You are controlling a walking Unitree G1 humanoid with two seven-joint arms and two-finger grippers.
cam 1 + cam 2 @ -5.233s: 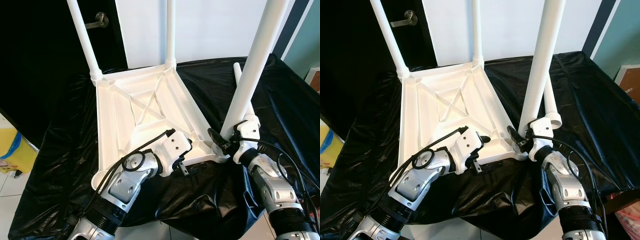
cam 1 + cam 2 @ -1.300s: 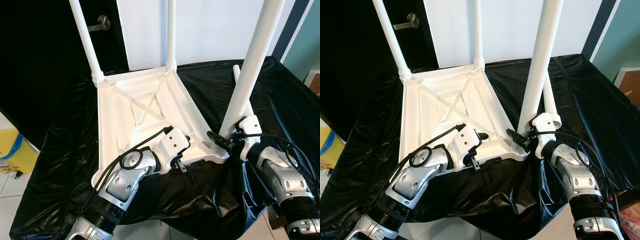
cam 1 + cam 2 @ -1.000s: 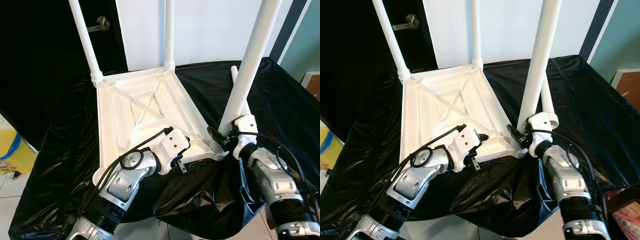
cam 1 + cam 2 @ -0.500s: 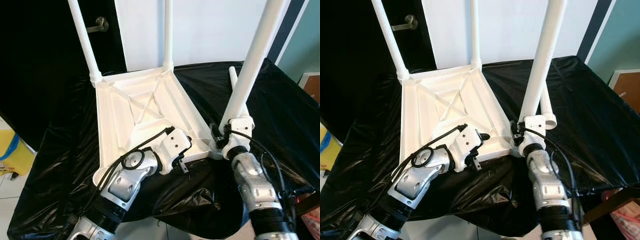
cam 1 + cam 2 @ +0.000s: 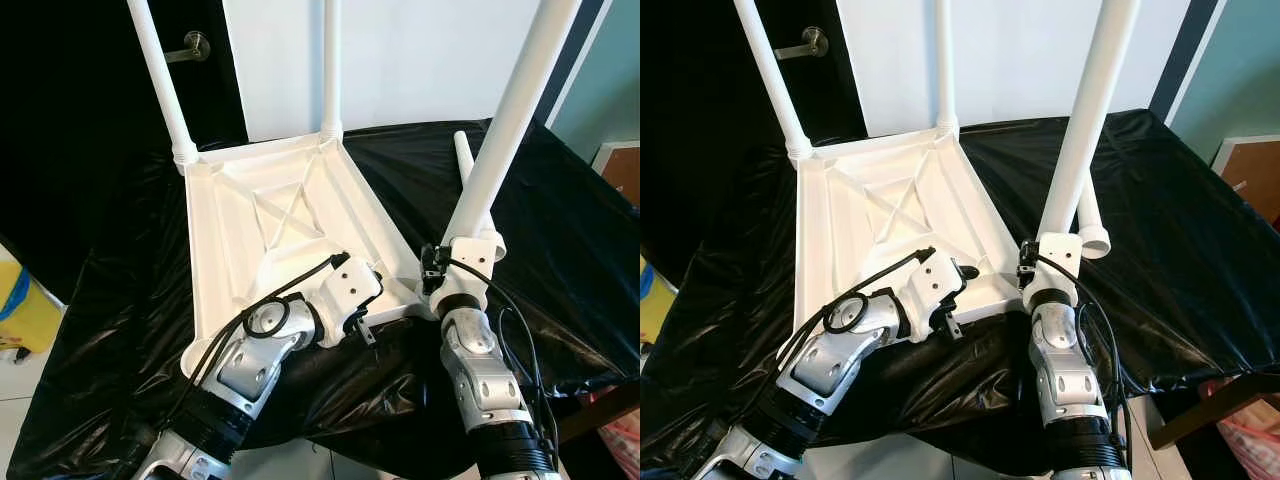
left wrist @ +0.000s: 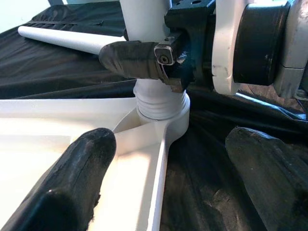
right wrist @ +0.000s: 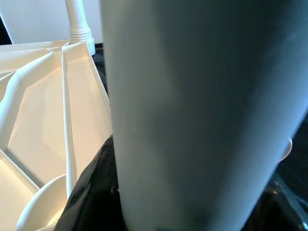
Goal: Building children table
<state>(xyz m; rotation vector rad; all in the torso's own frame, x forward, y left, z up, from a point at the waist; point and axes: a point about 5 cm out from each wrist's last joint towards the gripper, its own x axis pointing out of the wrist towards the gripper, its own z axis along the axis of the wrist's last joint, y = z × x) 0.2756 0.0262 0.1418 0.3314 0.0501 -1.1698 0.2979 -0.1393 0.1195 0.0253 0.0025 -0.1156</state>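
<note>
White wall [image 5: 420, 50], dark door [image 5: 90, 110] with lever handle [image 5: 190, 45], black sheeting [image 5: 570, 220] over the table.

Black-draped table [image 5: 590, 250] under upturned white tabletop [image 5: 270, 225], loose leg [image 5: 462, 160].

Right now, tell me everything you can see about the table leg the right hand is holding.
The table leg is a plain white tube, smooth plastic by its look, leaning slightly and running up out of the picture. Its ribbed lower end sits in the near right corner socket of the upside-down white table top. The right hand is shut around it just above that socket. A spare leg lies on the black sheet behind it.
</note>
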